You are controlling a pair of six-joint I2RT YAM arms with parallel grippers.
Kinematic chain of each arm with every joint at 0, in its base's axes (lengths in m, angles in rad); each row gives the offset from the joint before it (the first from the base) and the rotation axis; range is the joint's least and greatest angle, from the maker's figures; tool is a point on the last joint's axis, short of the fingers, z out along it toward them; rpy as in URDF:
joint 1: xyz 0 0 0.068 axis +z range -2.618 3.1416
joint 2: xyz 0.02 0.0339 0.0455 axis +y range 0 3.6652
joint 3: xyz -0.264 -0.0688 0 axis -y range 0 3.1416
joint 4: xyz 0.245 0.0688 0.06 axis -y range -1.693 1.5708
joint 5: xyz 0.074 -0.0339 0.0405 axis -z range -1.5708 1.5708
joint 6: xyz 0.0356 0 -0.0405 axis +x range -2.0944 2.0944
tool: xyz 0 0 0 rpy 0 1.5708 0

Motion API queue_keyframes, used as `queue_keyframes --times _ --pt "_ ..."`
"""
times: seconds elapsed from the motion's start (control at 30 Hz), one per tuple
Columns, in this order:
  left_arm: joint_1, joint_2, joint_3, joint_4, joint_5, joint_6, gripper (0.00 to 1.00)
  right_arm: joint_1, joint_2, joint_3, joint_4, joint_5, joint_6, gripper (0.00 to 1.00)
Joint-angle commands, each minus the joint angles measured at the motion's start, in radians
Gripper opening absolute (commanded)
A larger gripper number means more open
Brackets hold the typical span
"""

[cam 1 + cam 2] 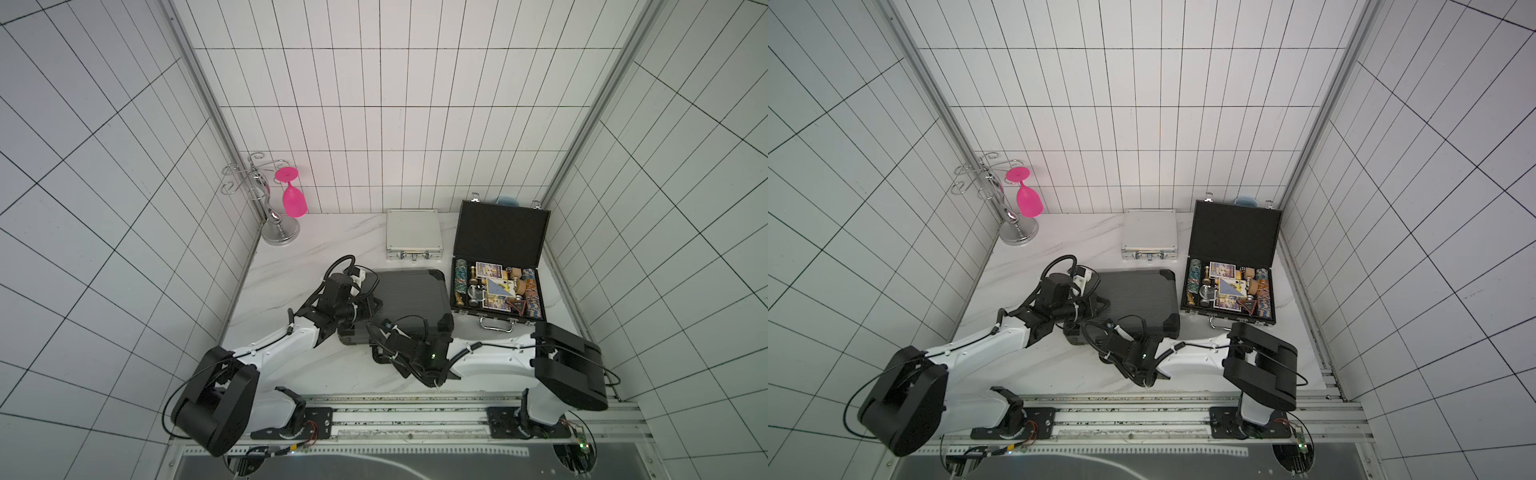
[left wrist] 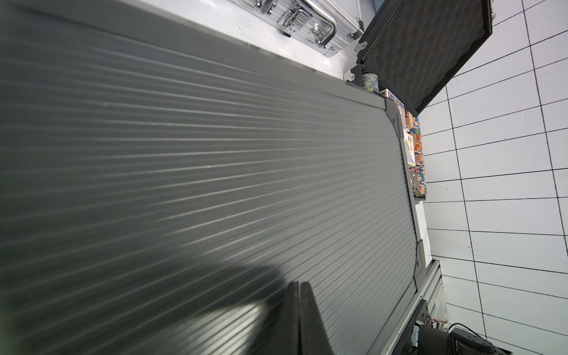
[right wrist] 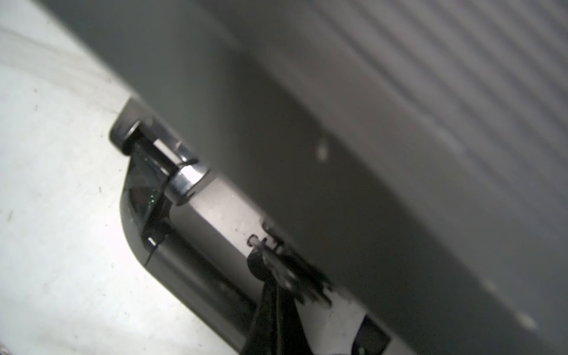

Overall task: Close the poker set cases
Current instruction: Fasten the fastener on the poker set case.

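Overhead, in both top views, all three cases sit on the white bench. The silver case lies shut at the back edge, near its middle. The black case stands open toward the back right corner, lid upright, with chips and cards in its base. The grey case lies mid-bench with its lid down. A rack with a pink glass hanging upside down stands in the back left corner. Only the left pair of fingers shows from above, as the right wrist covers the other.

The wrist views show both pairs. The left fingers are pressed together over the grey case's ribbed lid; whether they touch it I cannot tell. That view also catches the silver case's handle side and the black case's foam-lined lid. The right fingers are together too, tips probably pinching a small latch on the grey case's front wall, beside a chrome handle mount; this view is blurred.

The left arm reaches from the front left corner, wrist bent over the grey case's left end. The right arm's elbow rises near the black case's handle, and its forearm runs leftward, low along the grey case's front edge.
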Motion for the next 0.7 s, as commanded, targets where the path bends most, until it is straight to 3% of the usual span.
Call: queue_keyframes --times 0.0,0.37,0.67 --pt "0.0 0.125 -0.113 -0.396 -0.093 0.021 0.0 -0.004 0.055 0.079 0.165 -0.032 -0.176 0.0" --pt "0.019 0.152 -0.113 -0.383 -0.061 0.037 0.0 0.023 0.021 -0.046 0.363 -0.011 -0.435 0.0" --pt "0.034 0.169 -0.125 -0.364 -0.052 0.041 0.0 0.055 0.033 -0.085 0.471 -0.025 -0.502 0.0"
